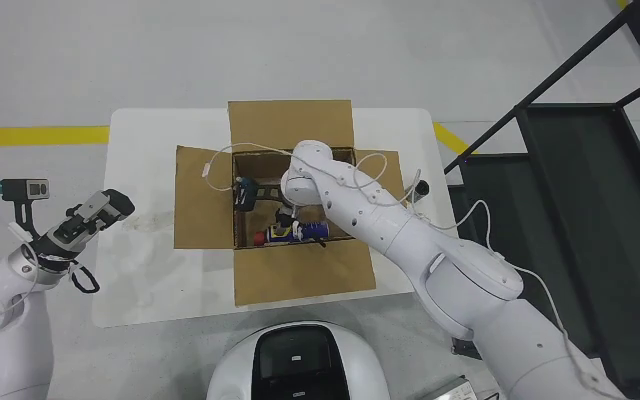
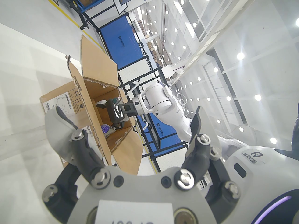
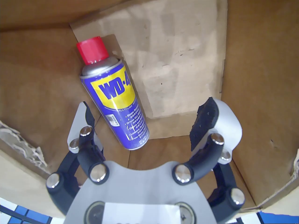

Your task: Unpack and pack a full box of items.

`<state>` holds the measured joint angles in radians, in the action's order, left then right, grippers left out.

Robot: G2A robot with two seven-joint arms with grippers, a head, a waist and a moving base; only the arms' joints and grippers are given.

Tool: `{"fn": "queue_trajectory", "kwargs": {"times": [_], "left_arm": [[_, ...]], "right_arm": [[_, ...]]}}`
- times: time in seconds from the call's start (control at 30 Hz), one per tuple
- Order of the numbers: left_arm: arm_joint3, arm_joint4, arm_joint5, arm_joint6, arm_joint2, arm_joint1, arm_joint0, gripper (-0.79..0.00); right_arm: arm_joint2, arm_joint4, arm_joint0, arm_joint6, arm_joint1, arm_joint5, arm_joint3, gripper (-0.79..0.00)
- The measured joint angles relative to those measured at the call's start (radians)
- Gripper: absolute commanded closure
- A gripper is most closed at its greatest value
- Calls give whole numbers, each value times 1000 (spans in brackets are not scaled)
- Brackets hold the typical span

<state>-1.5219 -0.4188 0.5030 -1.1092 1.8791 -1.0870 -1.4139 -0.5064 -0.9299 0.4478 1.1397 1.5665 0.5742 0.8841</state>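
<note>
In the middle of the top view, inside the open cardboard box (image 1: 290, 125), a blue-and-yellow spray can (image 3: 116, 101) with a red cap lies on its side on the box floor, near the lower wall. The right gripper (image 3: 147, 110) hangs inside the box close to the can, fingers spread apart, gripping nothing. At the frame's left edge, the left gripper (image 1: 105, 208) sits by the white table's (image 1: 150, 280) rim, likewise spread and empty.

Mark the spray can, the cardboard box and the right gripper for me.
spray can (image 3: 116, 99), right wrist view, blue-and-yellow body.
cardboard box (image 1: 290, 125), top view, far flap.
right gripper (image 3: 146, 108), right wrist view, midway between fingertips.
</note>
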Motion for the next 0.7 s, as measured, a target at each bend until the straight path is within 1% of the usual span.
{"fn": "queue_trajectory", "kwargs": {"times": [0.23, 0.37, 0.5, 0.7], "left_arm": [[0, 0, 0, 0, 0, 0, 0, -785], [0, 0, 0, 0, 0, 0, 0, -785], [0, 0, 0, 0, 0, 0, 0, -785], [0, 0, 0, 0, 0, 0, 0, -785]], "right_arm": [[-29, 53, -12, 20, -7, 65, -13, -785], [2, 62, -9, 31, -2, 77, -25, -785], [52, 83, -17, 30, 15, 76, -74, -785], [130, 125, -45, 19, 56, 87, -165, -785]]}}
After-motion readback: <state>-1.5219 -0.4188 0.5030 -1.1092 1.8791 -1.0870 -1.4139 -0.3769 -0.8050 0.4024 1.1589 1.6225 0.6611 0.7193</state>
